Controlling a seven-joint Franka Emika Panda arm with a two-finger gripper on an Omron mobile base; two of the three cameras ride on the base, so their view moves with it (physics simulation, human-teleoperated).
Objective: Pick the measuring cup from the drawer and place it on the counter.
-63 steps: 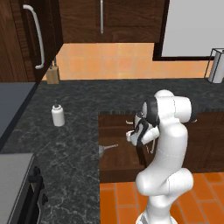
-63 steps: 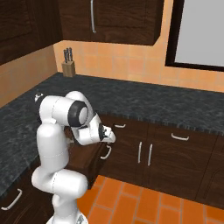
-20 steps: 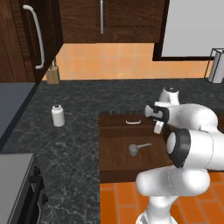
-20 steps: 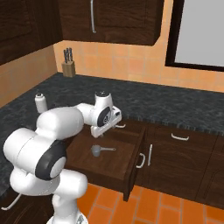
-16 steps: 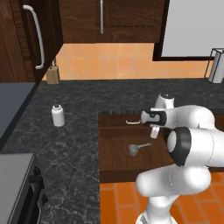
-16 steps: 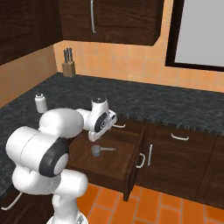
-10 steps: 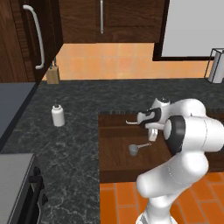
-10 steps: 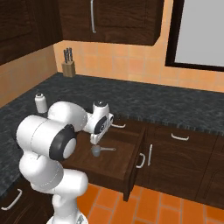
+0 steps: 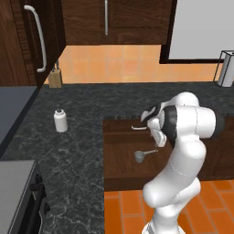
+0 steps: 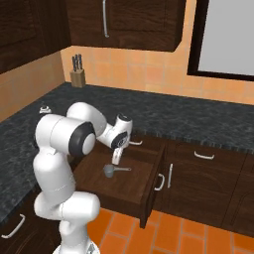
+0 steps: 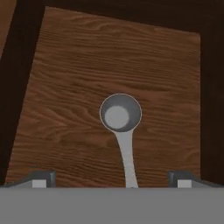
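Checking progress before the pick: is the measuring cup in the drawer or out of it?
In. The measuring cup lies on the wooden floor of the open drawer, below the open tool, untouched.

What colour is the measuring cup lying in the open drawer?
Plain grey metal. The measuring cup shows best in the hand view, on the brown wooden drawer floor.

Matt grey metal cup (image 11: pixel 120 113), dark grained wooden drawer (image 11: pixel 78 65), black speckled glossy stone-look counter (image 9: pixel 82 151), smooth white plastic bottle (image 9: pixel 60 121), glossy white arm (image 10: pixel 59 149)
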